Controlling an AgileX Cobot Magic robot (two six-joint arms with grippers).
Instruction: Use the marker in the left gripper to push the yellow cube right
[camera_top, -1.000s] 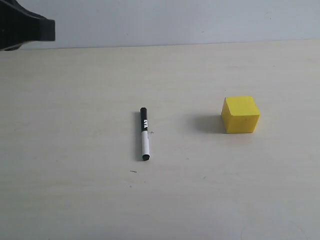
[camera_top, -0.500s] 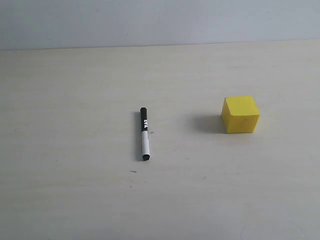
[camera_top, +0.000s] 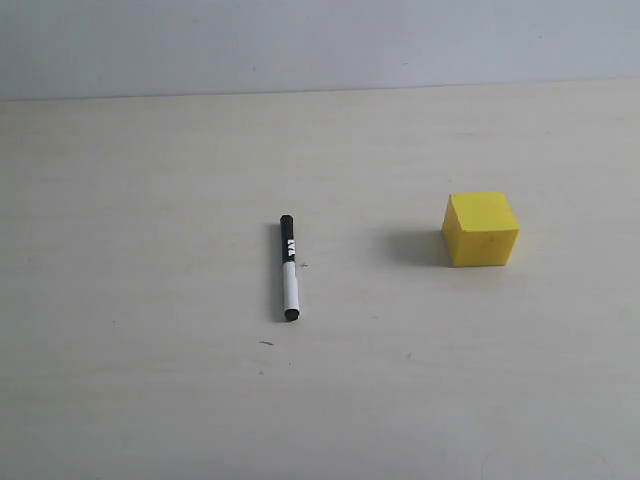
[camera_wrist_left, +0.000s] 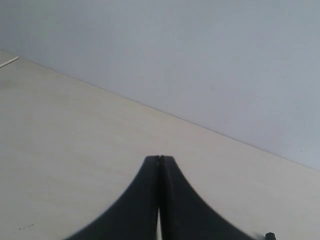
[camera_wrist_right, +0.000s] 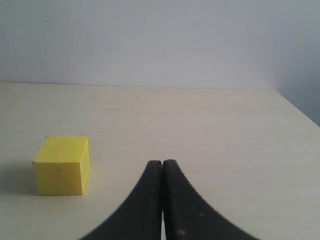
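Note:
The marker (camera_top: 289, 267) lies loose on the table in the exterior view, black half toward the back, white half toward the front, held by nothing. To its right, well apart, sits the yellow cube (camera_top: 481, 229), also seen in the right wrist view as the cube (camera_wrist_right: 62, 165). Neither arm shows in the exterior view. My left gripper (camera_wrist_left: 160, 159) is shut with nothing between its jaws, over bare table. My right gripper (camera_wrist_right: 162, 163) is shut and empty too, with the cube off to one side of it.
The pale table (camera_top: 150, 400) ends at a grey wall (camera_top: 320, 40) at the back. A table corner (camera_wrist_right: 280, 95) shows in the right wrist view. A small dark mark (camera_top: 266, 343) lies near the marker's front end.
A black arm part at the exterior view's top left corner one second ago has withdrawn out of frame. The marker and cube have not moved.

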